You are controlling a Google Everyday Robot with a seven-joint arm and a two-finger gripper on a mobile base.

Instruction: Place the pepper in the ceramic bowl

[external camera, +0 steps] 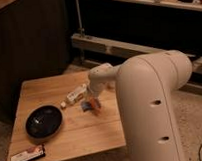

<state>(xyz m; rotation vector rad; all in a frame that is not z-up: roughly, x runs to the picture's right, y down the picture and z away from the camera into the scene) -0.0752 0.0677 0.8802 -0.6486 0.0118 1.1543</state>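
Note:
The small orange-red pepper [95, 106] lies on the wooden table [71, 133], right of a grey-blue lump [85, 106]. The glossy black ceramic bowl [44, 122] sits on the table's left part, well left of the pepper. It looks empty. My gripper [93, 99] is at the end of the white arm [150, 103] and hangs directly over the pepper, at or just above it. The arm hides part of the pepper.
A pale bottle [75, 95] lies on its side just left of the gripper. A flat black-white-red packet [28, 155] lies at the table's front left corner. Dark cabinets and a metal rail stand behind the table.

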